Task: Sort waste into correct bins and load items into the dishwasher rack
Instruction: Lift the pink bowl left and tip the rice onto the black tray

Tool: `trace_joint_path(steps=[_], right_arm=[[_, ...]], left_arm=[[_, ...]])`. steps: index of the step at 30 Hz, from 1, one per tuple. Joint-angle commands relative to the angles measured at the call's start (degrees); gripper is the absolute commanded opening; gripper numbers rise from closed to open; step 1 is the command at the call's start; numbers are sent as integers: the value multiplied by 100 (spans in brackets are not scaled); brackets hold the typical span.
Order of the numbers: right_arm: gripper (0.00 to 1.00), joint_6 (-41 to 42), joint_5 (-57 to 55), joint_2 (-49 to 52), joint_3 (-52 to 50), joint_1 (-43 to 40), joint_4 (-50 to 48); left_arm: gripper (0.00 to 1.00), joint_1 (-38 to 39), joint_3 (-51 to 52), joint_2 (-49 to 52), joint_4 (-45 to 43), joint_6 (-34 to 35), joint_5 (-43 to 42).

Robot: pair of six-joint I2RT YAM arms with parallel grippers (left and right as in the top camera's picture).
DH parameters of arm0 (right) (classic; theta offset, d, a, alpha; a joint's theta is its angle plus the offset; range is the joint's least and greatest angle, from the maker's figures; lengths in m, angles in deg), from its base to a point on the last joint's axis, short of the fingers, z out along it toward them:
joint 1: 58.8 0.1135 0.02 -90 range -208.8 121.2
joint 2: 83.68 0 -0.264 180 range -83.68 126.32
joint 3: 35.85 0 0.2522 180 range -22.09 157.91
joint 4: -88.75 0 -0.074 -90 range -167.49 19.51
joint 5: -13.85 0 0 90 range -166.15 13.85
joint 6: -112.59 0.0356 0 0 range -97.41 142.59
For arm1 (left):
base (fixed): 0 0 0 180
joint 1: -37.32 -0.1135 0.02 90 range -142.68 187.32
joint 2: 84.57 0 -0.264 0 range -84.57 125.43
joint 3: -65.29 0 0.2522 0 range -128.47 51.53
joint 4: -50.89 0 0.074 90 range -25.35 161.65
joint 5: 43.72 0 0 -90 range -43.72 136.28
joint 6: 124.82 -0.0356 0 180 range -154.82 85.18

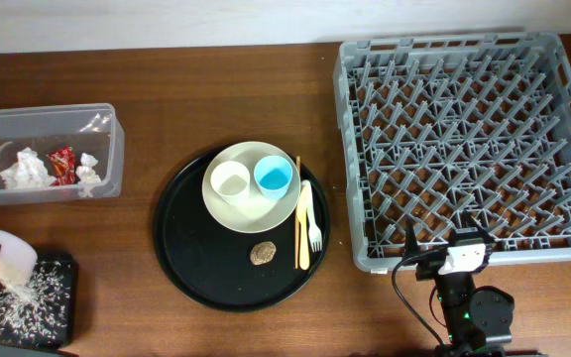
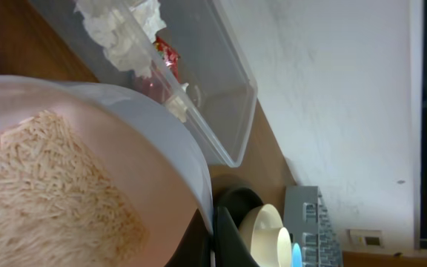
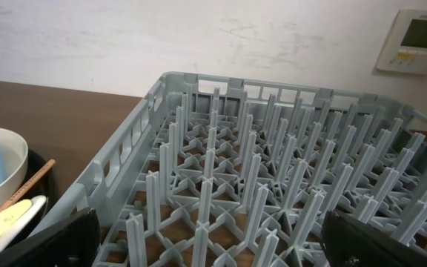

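Overhead, sorting was partly done — crumpled tissues [image 1: 26, 169] and the red wrapper [image 1: 60, 164] lay in the clear tub [image 1: 117, 149] at ten o'clock, yet the grey rack [image 1: 375, 258] at three o'clock stood unloaded. At eight o'clock the left gripper [image 2: 213, 231] apparently pinched the tilted pink bowl [image 1: 3, 253], with pale rice grains [image 1: 13, 302] strewn in the black bin [image 1: 62, 317] below. The right gripper [image 3: 213, 243] hung spread wide — plate [image 1: 251, 208], blue cup [image 1: 274, 176], cream cup [image 1: 232, 180], fork [image 1: 314, 223], chopsticks [image 1: 299, 213] and brown lump [image 1: 263, 253] sat on the round tray [image 1: 191, 258].
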Motion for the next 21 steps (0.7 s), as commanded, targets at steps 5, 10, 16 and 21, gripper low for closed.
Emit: trace_joint_path(steps=[5, 10, 16, 21], right_arm=[[98, -42, -9, -33, -28, 35, 28], [98, -42, -9, -33, -28, 35, 28], [98, -42, -9, -33, -28, 35, 28], [98, -39, -9, -33, -28, 35, 28]], left_arm=[[1, -450, 83, -2, 616, -1137, -1088], [1, -920, 444, -2, 1001, -1755, -1589], [0, -1329, 778, -2, 1639, -2979, -2100], [1, -1329, 780, -2, 1764, -2979, -2299]])
